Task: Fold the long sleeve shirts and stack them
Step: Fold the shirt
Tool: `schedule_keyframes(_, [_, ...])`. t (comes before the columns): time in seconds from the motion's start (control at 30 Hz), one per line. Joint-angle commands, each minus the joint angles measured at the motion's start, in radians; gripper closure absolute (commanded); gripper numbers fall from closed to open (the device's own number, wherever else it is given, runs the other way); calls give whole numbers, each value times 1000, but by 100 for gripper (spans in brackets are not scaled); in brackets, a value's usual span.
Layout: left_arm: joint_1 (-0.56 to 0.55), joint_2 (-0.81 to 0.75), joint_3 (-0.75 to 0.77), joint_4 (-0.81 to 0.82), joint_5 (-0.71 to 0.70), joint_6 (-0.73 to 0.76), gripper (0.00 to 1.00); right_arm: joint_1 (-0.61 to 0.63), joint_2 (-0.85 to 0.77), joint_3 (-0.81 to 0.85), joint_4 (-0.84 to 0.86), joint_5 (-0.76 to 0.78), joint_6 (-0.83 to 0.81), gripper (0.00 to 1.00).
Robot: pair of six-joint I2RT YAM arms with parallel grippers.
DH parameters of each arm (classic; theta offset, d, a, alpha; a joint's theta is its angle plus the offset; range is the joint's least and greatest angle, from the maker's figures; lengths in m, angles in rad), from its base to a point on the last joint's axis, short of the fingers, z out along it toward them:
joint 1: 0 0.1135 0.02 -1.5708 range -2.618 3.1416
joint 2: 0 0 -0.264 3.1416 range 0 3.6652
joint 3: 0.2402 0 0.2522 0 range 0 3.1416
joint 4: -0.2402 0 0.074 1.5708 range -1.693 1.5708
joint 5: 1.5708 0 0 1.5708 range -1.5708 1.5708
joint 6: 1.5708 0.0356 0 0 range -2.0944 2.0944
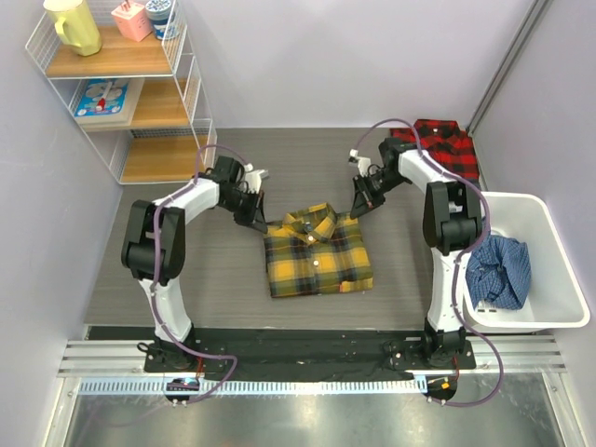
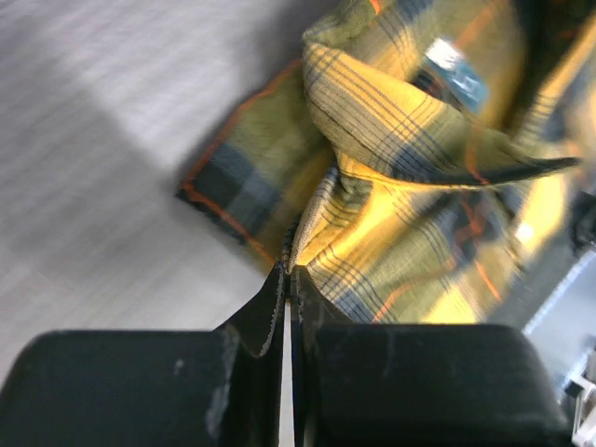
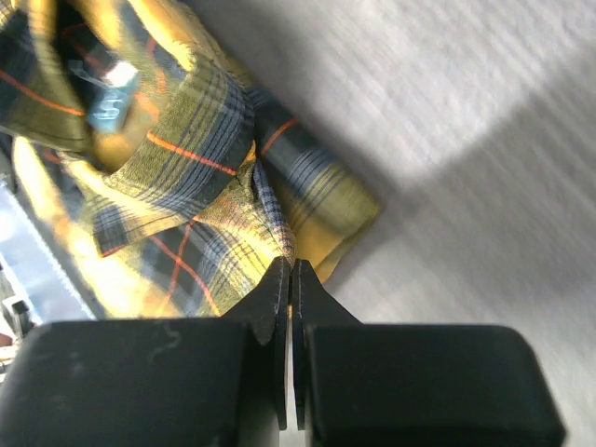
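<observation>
- Grey table (image 1: 214, 279); folded yellow shirt (image 1: 317, 253) well clear of white bin (image 1: 551, 212); red-and-black shirt (image 1: 440, 142) behind that bin.
- Left gripper (image 1: 256, 222), right gripper (image 1: 357, 209) clamped on yellow shirt's collar-end corners; letting go likely next, then adjusting the collar.

This is a robotics lab cell dressed up as a household laundry corner. The left arm (image 1: 163, 237) and the right arm (image 1: 447, 214) are bolted to an aluminium rail (image 1: 307, 358) with loose cables (image 1: 496, 361) at the near edge of a grey surface (image 1: 223, 279), boxed in by bare lavender walls (image 1: 326, 56). The home-like props are few: a wire shelf (image 1: 158, 160) with a yellow pitcher (image 1: 74, 25), a white bin (image 1: 554, 251) holding a blue garment (image 1: 498, 272), a yellow plaid shirt (image 1: 317, 253) and a red-and-black shirt (image 1: 438, 140).
</observation>
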Motion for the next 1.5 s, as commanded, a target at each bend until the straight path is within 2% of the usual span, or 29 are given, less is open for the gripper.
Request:
schedule_keyframes(0.0, [11, 76, 29, 20, -114, 24, 100, 26, 45, 8, 121, 38, 47, 99])
schedule_keyframes(0.13, [14, 113, 45, 33, -163, 28, 100, 20, 54, 21, 138, 87, 64, 99])
schedule_keyframes(0.17, [18, 111, 48, 30, -166, 30, 98, 17, 48, 19, 125, 88, 61, 93])
schedule_keyframes(0.2, [25, 108, 54, 17, -133, 37, 93, 15, 36, 28, 101, 85, 49, 85])
schedule_keyframes(0.23, [37, 101, 71, -12, -99, 51, 78, 15, 30, 39, 40, 80, 20, 78])
schedule_keyframes(0.27, [40, 63, 72, -15, -65, 71, 71, 15, 19, 48, 15, 71, 15, 69])
schedule_keyframes(0.33, [40, 4, 65, -6, -21, 100, 58, 4, -21, 65, -26, 58, 14, 58])
schedule_keyframes(0.37, [40, -46, 65, 16, -5, 96, 55, 4, -36, 80, -33, 54, 15, 54])
schedule_keyframes(0.47, [22, -99, 83, 59, 31, 74, 51, 3, -79, 114, -42, 28, 15, 53])
schedule_keyframes(0.5, [9, -100, 91, 59, 51, 114, 50, 6, -87, 123, -42, 5, 17, 54])
schedule_keyframes(0.67, [-81, -82, 105, 82, 75, 223, 52, 52, -76, 205, -22, -122, 89, 58])
schedule_keyframes(0.87, [-147, -74, 29, 229, 91, 293, 52, 138, 7, 263, 81, -204, 248, 57])
schedule_keyframes(0.97, [-167, -83, -7, 241, 140, 361, 57, 173, 31, 263, 124, -238, 313, 58])
schedule_keyframes(1.07, [-195, -112, -67, 241, 133, 413, 74, 199, 56, 245, 148, -268, 367, 59])
schedule_keyframes(1.17, [-202, -123, -121, 240, 122, 450, 82, 213, 74, 222, 174, -278, 388, 58])
schedule_keyframes(1.33, [-221, -132, -150, 243, 118, 491, 86, 233, 91, 196, 184, -273, 422, 58])
schedule_keyframes(1.47, [-232, -139, -159, 246, 104, 496, 85, 256, 87, 171, 181, -265, 414, 57])
